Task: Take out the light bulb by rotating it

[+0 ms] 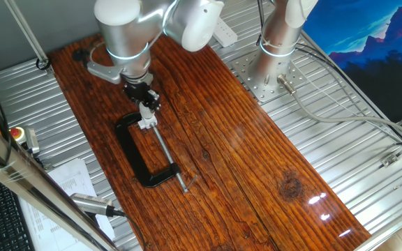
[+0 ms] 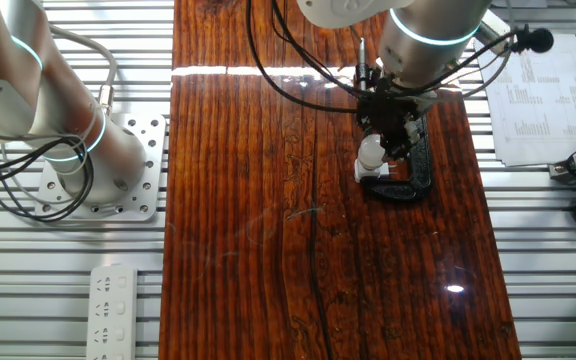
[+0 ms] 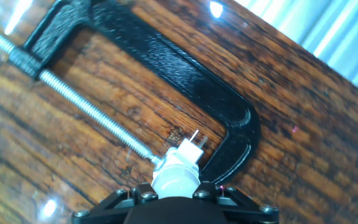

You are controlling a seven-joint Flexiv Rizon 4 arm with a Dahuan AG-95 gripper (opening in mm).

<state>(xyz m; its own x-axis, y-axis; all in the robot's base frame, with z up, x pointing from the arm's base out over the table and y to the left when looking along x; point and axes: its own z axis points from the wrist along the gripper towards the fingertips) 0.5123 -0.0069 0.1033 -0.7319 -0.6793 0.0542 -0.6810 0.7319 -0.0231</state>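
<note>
**Bulb in my fingers, socket held in the clamp: turn it true**

Starting at the left of the hand view, the long steel screw of the black C-clamp ran diagonally down toward my fingers, and its tip met the small white socket block just above them. The block sat pinched between that screw tip and the curved jaw of the clamp to its right, both lying on the wooden table.

The light bulb stood directly under the block in that view, its whitish dome pointing back at my camera, and my gripper was closed around it, a black finger on each side. In the other fixed view the bulb showed as a pale round spot under my hand, with the socket just below it.

I judged that the unscrewing was in hand and the bulb not yet free; I could not tell how far the thread had already backed out.

To do it well, I thought the twist had to run about the bulb's own axis, in line with the socket. Squeeze enough to stop slipping, no more, since glass that small would crack. Pulling before the thread released would drag the clamp across the wood.
</note>
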